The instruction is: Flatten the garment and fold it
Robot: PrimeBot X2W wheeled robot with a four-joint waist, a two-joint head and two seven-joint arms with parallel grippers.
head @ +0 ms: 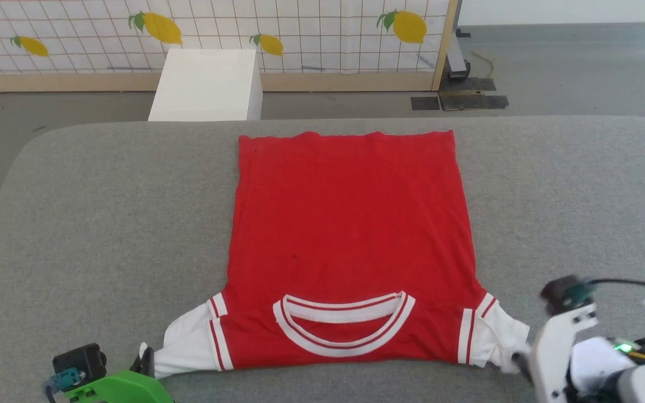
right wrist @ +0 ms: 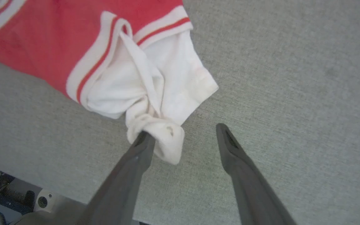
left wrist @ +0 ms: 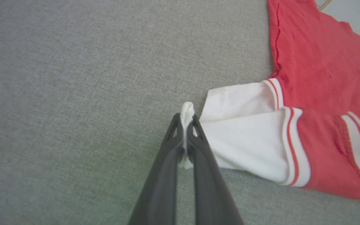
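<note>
**Head view: garment (head: 350,224) spread flat, one sleeve pinched, one free**

The garment lay on the grey table (head: 104,212), collar nearest the robot and hem at the far side. Its red body was smooth and square, with no lettering visible on the upper face.

The left gripper (left wrist: 184,120) was closed tight on the very tip of the left sleeve (left wrist: 242,137), a nub of white cloth standing up between its jaws. The right gripper (right wrist: 183,131) stood wide open and held nothing. One finger touched the bunched tip of the right sleeve (right wrist: 167,81), and the other was well apart from it on bare table.

The step looked like the end of flattening, just ahead of the first fold. The body needed no more work; the sleeves did. The right sleeve was twisted and heaped at its end, so it would likely fold lumpy unless it was laid out first. The right gripper should probably lift straight off, so the touching finger does not snag and drag the cloth. The left sleeve had a crease running across it, and a light outward pull before letting go could ease that.

Both arms sat low at the near edge of the table, one at each near corner of the garment. Their fingers angled down towards the table, the left pair pressed together and the right pair splayed.
</note>
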